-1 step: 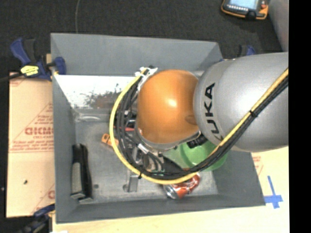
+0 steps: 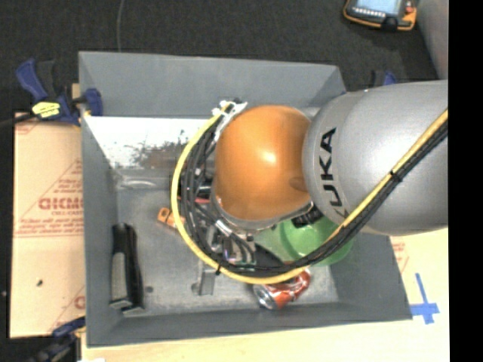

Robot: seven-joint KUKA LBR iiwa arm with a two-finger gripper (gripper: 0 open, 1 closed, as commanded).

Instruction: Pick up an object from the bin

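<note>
My gripper point(image 2: 205, 280) hangs below the orange wrist cover, low over the bin floor near the front middle. A crushed red and silver can point(image 2: 284, 291) lies just to its right by the front wall. Behind the can a green rounded object point(image 2: 300, 240) is partly hidden under the arm. A small orange piece point(image 2: 164, 217) lies on the floor to the left of the wrist. Nothing shows in the gripper's grasp.
A long black stapler-like tool point(image 2: 124, 266) lies along the bin's left wall. The arm and its cable loop cover the bin's middle and right side. Bare floor shows between the black tool and the gripper.
</note>
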